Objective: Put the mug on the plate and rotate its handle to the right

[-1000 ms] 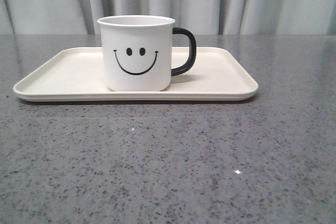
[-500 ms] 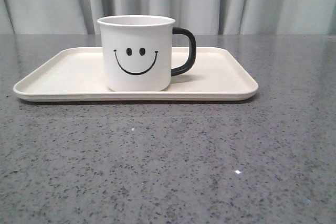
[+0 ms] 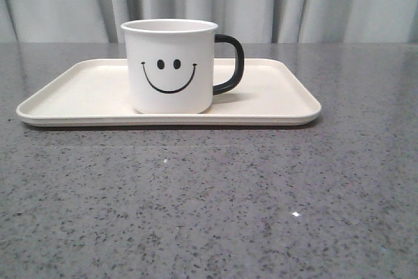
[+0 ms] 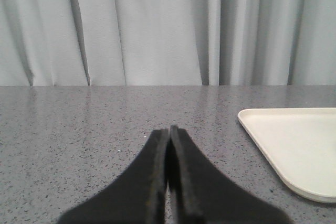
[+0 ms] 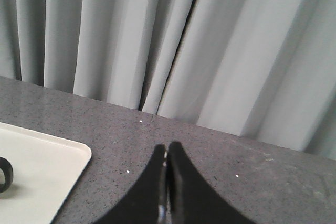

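Front cam: the white smiley-face mug (image 3: 170,66) is sitting upright on the cream rectangular tray (image 3: 274,99), a bit left of the tray's middle, face toward the camera. Its black loop handle (image 3: 230,63) is sticking out to the right. The tray is lying flat on the speckled grey table (image 3: 209,207), with pale curtains (image 3: 326,1) hanging behind. Neither arm is showing up in this view.

Left wrist cam: the left gripper (image 4: 169,132) is hanging low over bare tabletop with its black fingers pressed together, nothing between them. It's pointing at the curtains, and a rounded corner of the tray is sitting off to one side, apart from the fingers.

Right wrist cam: the right gripper (image 5: 167,150) is also pinched closed on nothing, aiming toward the curtains over the table. A tray corner and a sliver of the handle are peeking in at the edge.
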Robot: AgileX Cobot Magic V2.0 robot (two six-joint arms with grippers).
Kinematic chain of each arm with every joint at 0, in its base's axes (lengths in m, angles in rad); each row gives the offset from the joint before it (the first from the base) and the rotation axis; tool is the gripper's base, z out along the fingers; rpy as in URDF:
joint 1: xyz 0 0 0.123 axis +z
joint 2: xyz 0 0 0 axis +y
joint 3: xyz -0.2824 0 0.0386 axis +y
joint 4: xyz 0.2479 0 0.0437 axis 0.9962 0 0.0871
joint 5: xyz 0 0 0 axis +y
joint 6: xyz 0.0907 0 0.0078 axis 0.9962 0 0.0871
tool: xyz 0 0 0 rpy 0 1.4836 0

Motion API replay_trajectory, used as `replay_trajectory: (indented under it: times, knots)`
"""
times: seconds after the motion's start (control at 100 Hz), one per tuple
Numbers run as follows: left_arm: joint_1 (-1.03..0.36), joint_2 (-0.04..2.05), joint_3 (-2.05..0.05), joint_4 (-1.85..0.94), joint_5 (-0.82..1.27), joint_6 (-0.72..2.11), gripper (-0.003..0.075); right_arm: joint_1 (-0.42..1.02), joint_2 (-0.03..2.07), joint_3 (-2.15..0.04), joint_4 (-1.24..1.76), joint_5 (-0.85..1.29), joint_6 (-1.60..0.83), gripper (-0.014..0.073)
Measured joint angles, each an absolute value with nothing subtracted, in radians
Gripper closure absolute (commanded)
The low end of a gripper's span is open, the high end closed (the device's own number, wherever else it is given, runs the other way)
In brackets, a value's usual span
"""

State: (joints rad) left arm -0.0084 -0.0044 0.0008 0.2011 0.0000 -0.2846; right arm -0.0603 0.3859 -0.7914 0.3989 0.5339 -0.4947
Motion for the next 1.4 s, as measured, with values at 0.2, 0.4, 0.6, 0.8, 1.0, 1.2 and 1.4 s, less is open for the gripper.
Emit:
replay_trajectory:
  times: [0.2, 0.4, 0.6, 0.8, 1.0, 1.2, 1.4]
  knots:
    - [-0.008, -0.004, 0.001, 0.201, 0.000, -0.285, 0.0740, -0.060, 0.386, -0.791, 0.399, 0.534, -0.495, 0.0705]
    - [-0.008, -0.004, 0.001, 0.201, 0.000, -0.285, 0.0740, -0.060, 0.384, -0.772, 0.395, 0.536, -0.495, 0.0705]
    - [-0.008, -0.004, 0.001, 0.201, 0.000, -0.285, 0.0740, -0.060, 0.297, -0.637, 0.395, 0.549, -0.495, 0.0705]
    - [-0.008, -0.004, 0.001, 0.201, 0.000, -0.285, 0.0741, -0.060, 0.118, -0.425, 0.395, 0.527, -0.495, 0.0705]
    - [-0.008, -0.004, 0.001, 0.201, 0.000, -0.285, 0.0740, -0.060, -0.004, -0.240, 0.395, 0.427, -0.495, 0.0705]
    - [-0.008, -0.004, 0.001, 0.201, 0.000, -0.285, 0.0740, -0.060, -0.012, -0.138, 0.395, 0.369, -0.495, 0.0705]
    - [-0.008, -0.004, 0.001, 0.201, 0.000, -0.285, 0.0740, -0.060, -0.012, -0.050, 0.401, 0.304, -0.495, 0.0705]
